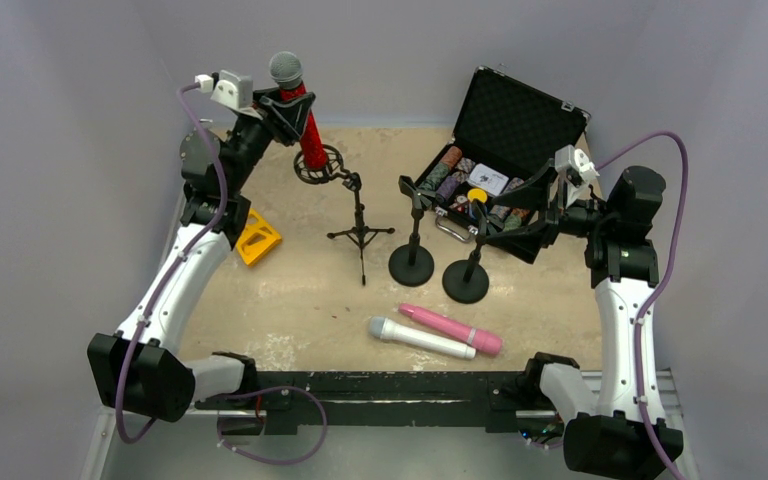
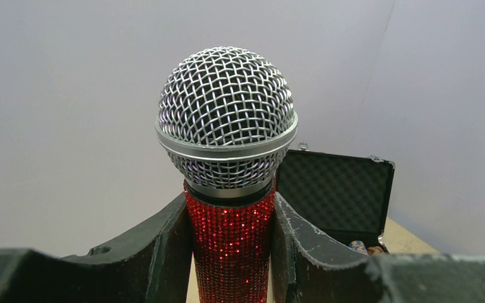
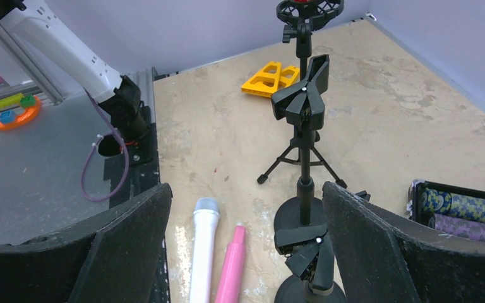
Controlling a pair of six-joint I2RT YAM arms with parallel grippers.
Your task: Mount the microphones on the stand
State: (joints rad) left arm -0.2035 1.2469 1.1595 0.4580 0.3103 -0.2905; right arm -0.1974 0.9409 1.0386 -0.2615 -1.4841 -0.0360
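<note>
My left gripper (image 1: 285, 105) is shut on the glittery red microphone (image 1: 305, 125) just below its grey mesh head (image 2: 226, 113). The microphone stands upright, and its lower end is in the ring holder (image 1: 317, 167) of the tripod stand (image 1: 360, 228). The red body (image 2: 230, 246) sits between my fingers (image 2: 158, 252). The white microphone (image 1: 420, 338) and the pink microphone (image 1: 450, 328) lie side by side on the table near the front. My right gripper (image 1: 495, 228) is open and empty, above the two round-base stands (image 1: 466, 280), (image 1: 412, 262). Their clips (image 3: 306, 249), (image 3: 303, 95) hold nothing.
An open black case (image 1: 520, 120) with poker chips stands at the back right, next to my right gripper. A yellow block (image 1: 256, 238) lies at the left by my left arm. Grey walls close in the table on three sides.
</note>
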